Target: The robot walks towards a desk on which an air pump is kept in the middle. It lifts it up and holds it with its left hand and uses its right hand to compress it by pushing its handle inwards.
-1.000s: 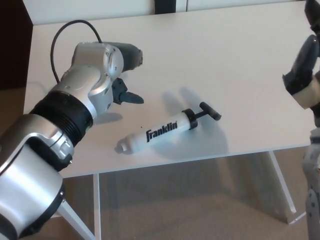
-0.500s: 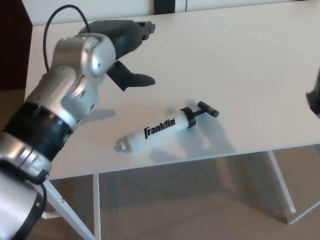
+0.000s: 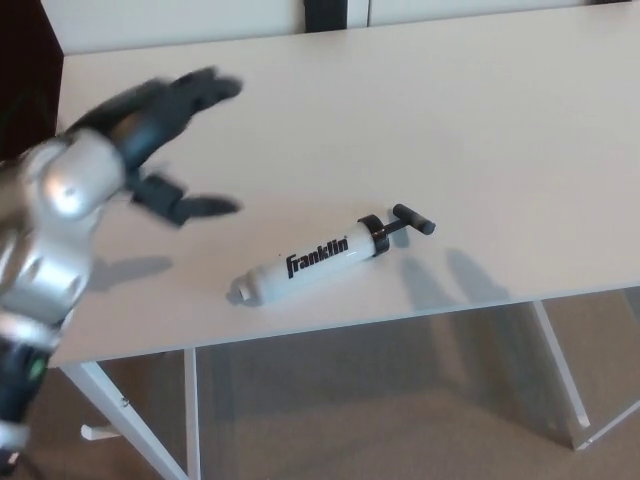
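The air pump (image 3: 318, 262) lies on its side close to the near edge of the desk (image 3: 480, 120), roughly at mid-width. Its white barrel points near-left, and the black T-handle (image 3: 413, 219) points far-right on a short exposed rod. Nothing is touching it.

Risk 1: the barrel is round and lies unrestrained beside the near edge. A glancing contact from above or from the far side could roll or slide it off the desk.

Risk 2: the rod is only slightly extended. A grasp taken too far right would cover the collar and handle, leaving the right hand nothing to push.

The left hand (image 3: 165, 130) hangs above the desk to the far-left of the pump, well apart from it, with the two fingers and thumb spread wide and holding nothing. It appears motion-blurred, so its exact pose is uncertain; a fast approach from this offset could overshoot the barrel.

The right hand is not in view.
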Controlling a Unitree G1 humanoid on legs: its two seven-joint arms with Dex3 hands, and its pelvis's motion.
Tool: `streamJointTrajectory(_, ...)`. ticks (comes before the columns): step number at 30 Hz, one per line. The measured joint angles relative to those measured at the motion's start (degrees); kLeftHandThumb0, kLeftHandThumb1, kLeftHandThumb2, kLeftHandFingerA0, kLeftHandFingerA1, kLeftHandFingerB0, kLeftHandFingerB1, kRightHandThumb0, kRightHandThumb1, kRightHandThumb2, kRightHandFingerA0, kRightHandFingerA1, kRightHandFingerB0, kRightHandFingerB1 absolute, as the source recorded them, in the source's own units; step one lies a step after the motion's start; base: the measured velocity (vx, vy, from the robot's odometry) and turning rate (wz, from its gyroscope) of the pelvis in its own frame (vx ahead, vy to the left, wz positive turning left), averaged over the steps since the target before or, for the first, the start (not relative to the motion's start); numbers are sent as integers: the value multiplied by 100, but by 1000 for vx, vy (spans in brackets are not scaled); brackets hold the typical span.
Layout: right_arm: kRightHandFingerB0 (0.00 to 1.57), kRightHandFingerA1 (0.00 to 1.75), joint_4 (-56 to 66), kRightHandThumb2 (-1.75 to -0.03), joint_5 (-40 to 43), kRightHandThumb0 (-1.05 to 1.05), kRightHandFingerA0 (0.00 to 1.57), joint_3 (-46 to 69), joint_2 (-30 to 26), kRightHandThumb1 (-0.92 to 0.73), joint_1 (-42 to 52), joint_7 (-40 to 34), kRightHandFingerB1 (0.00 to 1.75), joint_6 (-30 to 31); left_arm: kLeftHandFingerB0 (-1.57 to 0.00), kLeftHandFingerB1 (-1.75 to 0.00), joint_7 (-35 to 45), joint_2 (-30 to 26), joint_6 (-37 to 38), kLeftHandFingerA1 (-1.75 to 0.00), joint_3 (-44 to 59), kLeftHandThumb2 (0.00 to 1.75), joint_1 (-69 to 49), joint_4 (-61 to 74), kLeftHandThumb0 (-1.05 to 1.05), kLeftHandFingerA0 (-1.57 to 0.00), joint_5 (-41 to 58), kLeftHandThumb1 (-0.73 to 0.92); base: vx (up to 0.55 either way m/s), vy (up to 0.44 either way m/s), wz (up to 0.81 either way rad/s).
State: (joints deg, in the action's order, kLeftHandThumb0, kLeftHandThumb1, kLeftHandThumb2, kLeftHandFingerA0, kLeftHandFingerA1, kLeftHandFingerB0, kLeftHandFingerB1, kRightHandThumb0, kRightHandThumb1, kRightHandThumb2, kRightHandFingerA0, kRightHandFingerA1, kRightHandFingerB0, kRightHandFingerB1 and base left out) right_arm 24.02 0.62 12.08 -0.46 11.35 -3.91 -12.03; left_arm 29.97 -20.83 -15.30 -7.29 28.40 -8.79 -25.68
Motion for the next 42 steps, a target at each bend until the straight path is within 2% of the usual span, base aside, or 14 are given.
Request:
streamJointTrajectory(11,20,33,153,-68,149,-83,23,112,4,-91,1080,123,28,-53,-23,-48,555,-68,-17,-30,1407,98,-2003,380,-93,-3,925,55,0,0,0)
streamJointTrajectory(14,17,32,173,-68,198,-75,23,113,5,-91,1382,162,27,-97,-27,-30,705,-102,-5,-35,1766,57,-2447,584,-71,-24,1225,55,0,0,0)
streamJointTrajectory(19,16,31,175,-68,242,-76,21,104,7,-90,1789,223,27,-184,-29,-46,951,-174,44,-47,2240,89,-3026,860,-72,-23,1714,46,0,0,0)
streamJointTrajectory(22,17,31,132,-68,257,-75,22,91,8,-90,1987,266,27,-252,-35,-32,1122,-211,71,-37,2499,59,-3347,994,-75,-36,2031,59,0,0,0)
streamJointTrajectory(23,0,48,105,-109,260,-36,0,84,8,-51,2026,279,48,-273,-29,-43,1179,-222,88,-49,2576,89,-3435,1025,-78,-34,2124,47,0,0,0)
streamJointTrajectory(28,0,48,-142,-109,289,-37,0,63,4,-50,2165,368,48,-382,-41,-47,1536,-367,162,-47,2921,86,-3907,1088,-78,-29,2640,45,0,0,0)
streamJointTrajectory(29,9,45,-214,-100,297,-81,14,68,3,-73,2176,389,41,-404,-45,-38,1630,-414,161,-45,2965,60,-4033,1059,-84,-42,2726,60,0,0,0)
streamJointTrajectory(31,9,45,-300,-100,311,-81,14,75,0,-73,2188,412,41,-424,-45,-38,1740,-445,161,-45,3009,60,-4173,1027,-84,-42,2833,60,0,0,0)
streamJointTrajectory(32,20,33,-300,-67,311,-81,29,75,0,-87,2188,412,28,-424,-37,-44,1740,-445,161,-49,3009,85,-4173,1027,-80,-33,2833,48,0,0,0)
streamJointTrajectory(37,11,44,-821,-99,462,-82,16,235,-57,-71,2215,602,40,-442,-38,-44,2334,-700,158,-49,3242,83,-4716,520,-72,-38,3299,47,0,0,0)
streamJointTrajectory(38,15,32,-894,-67,491,-76,22,259,-65,-87,2223,635,28,-441,-22,-43,2421,-722,156,-51,3279,89,-4744,384,-67,-31,3345,51,0,0,0)
streamJointTrajectory(40,15,32,-1078,-67,569,-76,22,338,-83,-87,2242,719,28,-441,-22,-43,2625,-783,152,-51,3362,89,-4786,29,-67,-31,3449,51,0,0,0)
streamJointTrajectory(41,0,48,-1170,-108,625,-37,0,388,-87,-49,2253,767,48,-437,-25,-29,2728,-807,151,-33,3409,63,-4790,-169,-67,-29,3503,73,0,0,0)
streamJointTrajectory(42,0,48,-1246,-108,672,-37,0,435,-90,-49,2258,806,48,-430,-25,-29,2803,-818,152,-33,3458,63,-4785,-338,-67,-29,3543,73,0,0,0)
